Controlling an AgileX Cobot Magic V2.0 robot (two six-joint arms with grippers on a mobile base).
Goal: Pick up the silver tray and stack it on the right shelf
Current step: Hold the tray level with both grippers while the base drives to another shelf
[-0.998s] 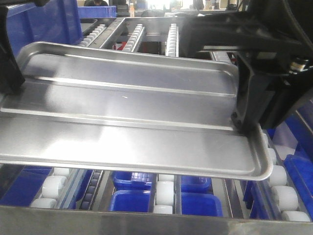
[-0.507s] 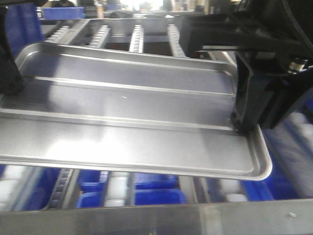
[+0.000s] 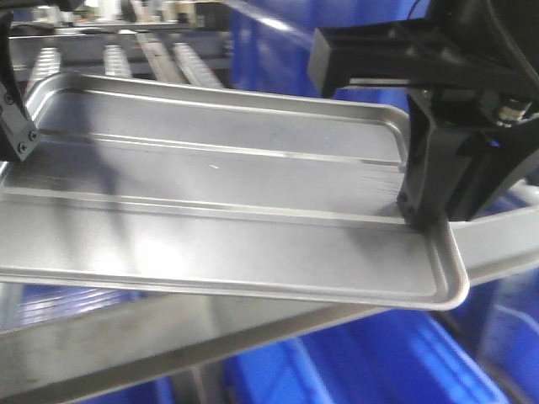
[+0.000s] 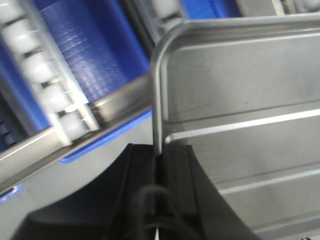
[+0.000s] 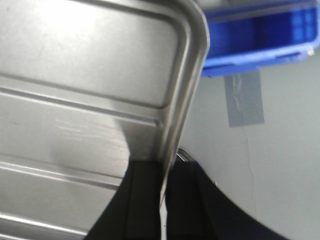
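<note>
The silver tray [image 3: 219,210] hangs level in the air between both arms, its two long ridges running left to right. My left gripper [image 3: 17,139] is shut on its left rim, seen close in the left wrist view [image 4: 159,155]. My right gripper [image 3: 417,215] is shut on the right rim near the front corner, and the right wrist view [image 5: 165,172] shows the rim pinched between the black fingers. The rack I am turning away from shows as white roller lanes [image 3: 109,59] at the upper left and a broad shiny steel bar [image 3: 253,328] slanting under the tray's near edge.
Blue plastic bins fill the upper right [image 3: 337,50] and the space below the bar [image 3: 379,362]. In the right wrist view a blue bin [image 5: 260,35] sits on grey floor with a strip of tape [image 5: 245,100]. Rollers [image 4: 55,100] pass left of the tray.
The background has swung leftward: the roller lanes slid to the upper left and the steel bar now slants. Blue bins replaced the rack behind. Both grips on the tray are unchanged.
</note>
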